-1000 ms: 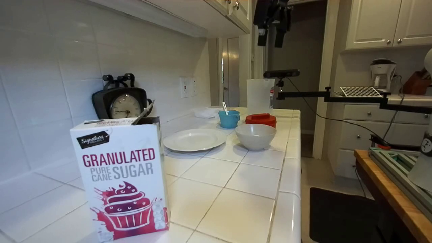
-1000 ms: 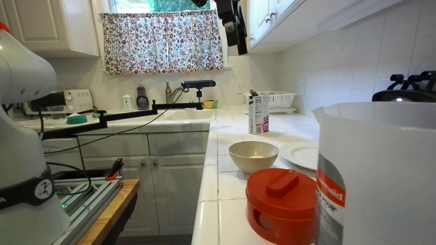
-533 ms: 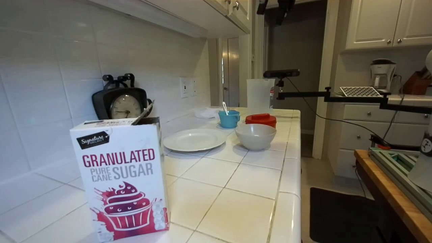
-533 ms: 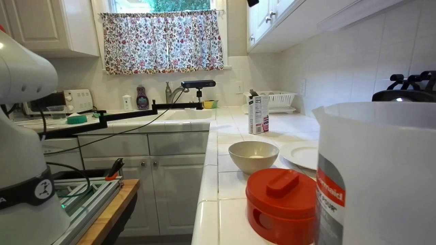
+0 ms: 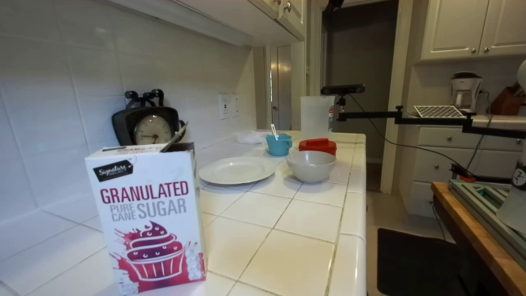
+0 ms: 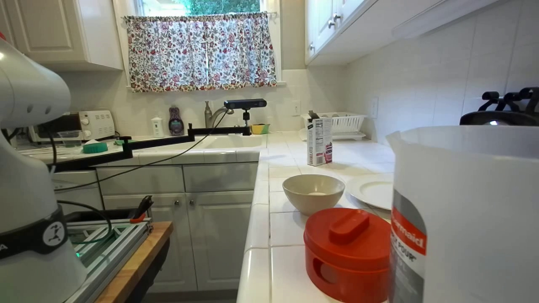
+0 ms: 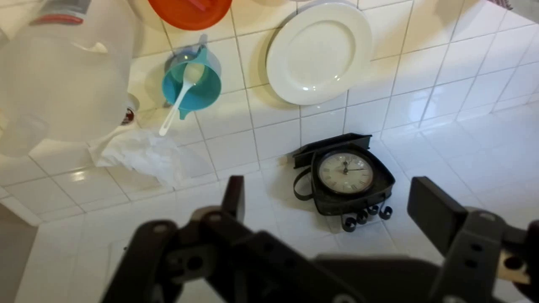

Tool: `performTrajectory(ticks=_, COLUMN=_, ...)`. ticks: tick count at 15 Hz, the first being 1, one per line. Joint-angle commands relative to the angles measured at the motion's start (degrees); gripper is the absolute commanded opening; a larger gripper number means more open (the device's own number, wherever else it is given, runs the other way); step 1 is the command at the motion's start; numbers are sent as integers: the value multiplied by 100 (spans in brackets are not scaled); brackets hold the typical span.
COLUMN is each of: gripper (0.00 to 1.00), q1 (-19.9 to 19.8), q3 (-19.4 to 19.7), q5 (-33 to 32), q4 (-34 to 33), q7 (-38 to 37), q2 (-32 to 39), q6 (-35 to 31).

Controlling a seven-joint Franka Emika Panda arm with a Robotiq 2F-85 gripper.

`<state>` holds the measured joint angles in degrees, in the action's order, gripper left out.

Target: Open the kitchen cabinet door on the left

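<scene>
White upper cabinet doors with round metal knobs show at the top of both exterior views (image 5: pixel 294 16) (image 6: pixel 323 25). The doors look shut, and their upper parts are cut off by the frames. Which one is the left door I cannot tell. My gripper (image 7: pixel 334 202) is open and empty in the wrist view, its two fingers wide apart, above the counter and facing the tiled wall. No cabinet door or knob shows in the wrist view. In an exterior view only a dark bit of the gripper or arm (image 5: pixel 333 5) shows at the top edge.
On the white tiled counter (image 5: pixel 287 246) stand a sugar box (image 5: pixel 148 222), plate (image 5: pixel 237 170), bowl (image 5: pixel 311 166), teal cup (image 5: pixel 278 145), red lidded container (image 6: pixel 347 256), plastic jug (image 6: pixel 467 210) and black clock scale (image 5: pixel 146 123). A camera on a black arm (image 6: pixel 245 103) stands beside the counter.
My gripper has moved up, almost out of sight in one exterior view and fully out of the top of the other. The counter objects and cabinet doors have not moved.
</scene>
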<state>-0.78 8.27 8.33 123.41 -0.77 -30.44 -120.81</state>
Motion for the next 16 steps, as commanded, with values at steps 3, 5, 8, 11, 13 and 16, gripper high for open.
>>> performTrajectory(ticks=3, gripper=100, q1=291, q3=616, q5=786, q4=-987, q7=1486, q2=420, q6=856)
performTrajectory(ticks=5, gripper=100, q1=229, q3=757, q5=783, q4=-1384, q7=1756, q2=599, q6=1200)
performTrajectory(ticks=8, gripper=100, q1=58, q3=903, q5=621, q4=-1909, q7=1962, q2=978, q6=1335)
performTrajectory(ticks=11, gripper=100, q1=-59, q3=801, q5=656, q4=-1658, q7=1828, q2=833, q6=1103)
performTrajectory(ticks=13, gripper=100, q1=-62, q3=780, q5=654, q4=-1729, q7=1830, q2=917, q6=1138)
performTrajectory(ticks=16, gripper=100, q1=-27, q3=803, q5=714, q4=-1777, q7=1969, q2=953, q6=1175)
